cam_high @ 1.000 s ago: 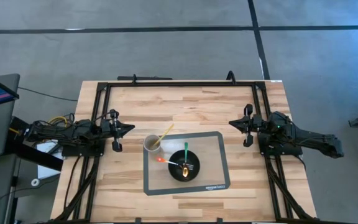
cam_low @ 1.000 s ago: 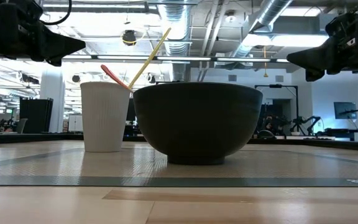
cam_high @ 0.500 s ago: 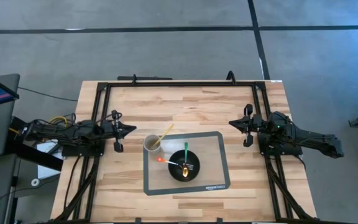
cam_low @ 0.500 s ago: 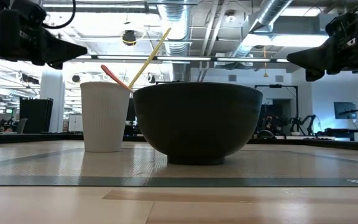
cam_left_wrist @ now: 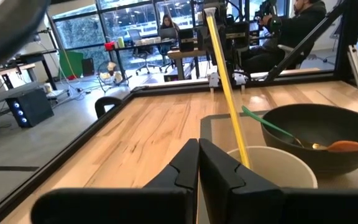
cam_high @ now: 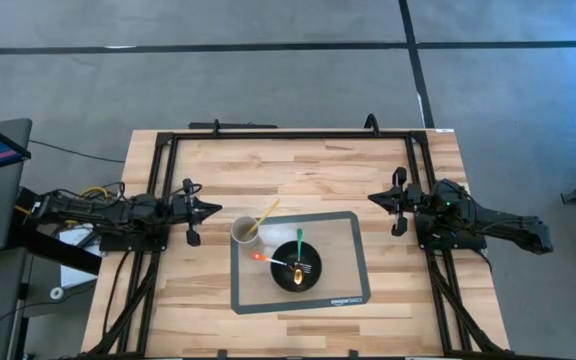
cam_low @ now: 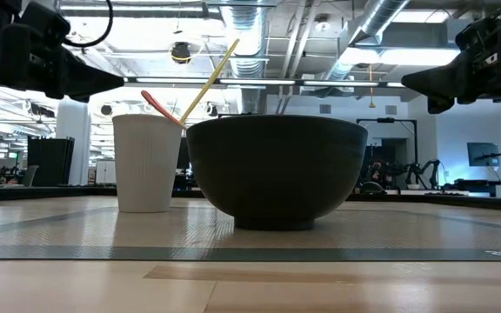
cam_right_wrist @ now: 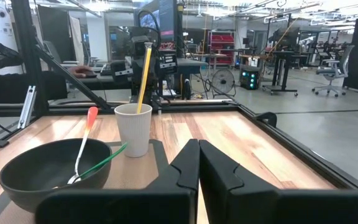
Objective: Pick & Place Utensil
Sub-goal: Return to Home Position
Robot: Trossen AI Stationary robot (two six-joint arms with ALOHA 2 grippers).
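On wooden table [cam_high: 308,165], clear mat [cam_high: 343,250], black bowl [cam_high: 280,276], white cup [cam_high: 236,237], workshop [cam_right_wrist: 278,37] beyond

High view: the only lettering in sight is a small white printed mark [cam_high: 347,297] on the border of the transparent mat [cam_high: 343,250], at about 5 o'clock from the black bowl [cam_high: 286,281]. Its characters are too small to be read with certainty. No text, number or sign can be read in the low or wrist views.

Robotics lab: ceiling ducts [cam_low: 381,22], office chairs [cam_right_wrist: 327,76]
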